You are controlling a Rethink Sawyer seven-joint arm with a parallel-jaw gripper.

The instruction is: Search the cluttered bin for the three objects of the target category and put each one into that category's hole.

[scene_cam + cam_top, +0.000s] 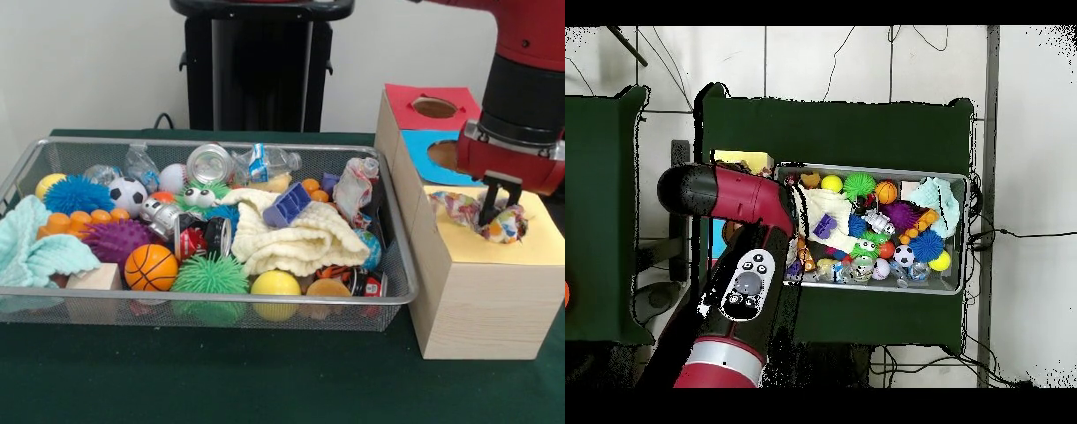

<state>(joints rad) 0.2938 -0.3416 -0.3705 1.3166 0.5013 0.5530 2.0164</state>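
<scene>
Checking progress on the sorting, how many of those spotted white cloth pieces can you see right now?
2. One spotted cloth lies bunched at the hole in the yellow box top, under the hand. Another stands in the bin, near its box-side end. More may be buried.

No text, label, brand or number can be read on anything.

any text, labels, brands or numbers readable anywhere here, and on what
No text can be read in either view.
Dark soda can in the wire mesh bin: red label print, too blurred to read.
Second can by the bin's front rim: red and white markings, unreadable.
Crushed plastic bottle at the back: blue and white label, too small.
Arm's button pad in the overhead view: no legible signs.
</scene>
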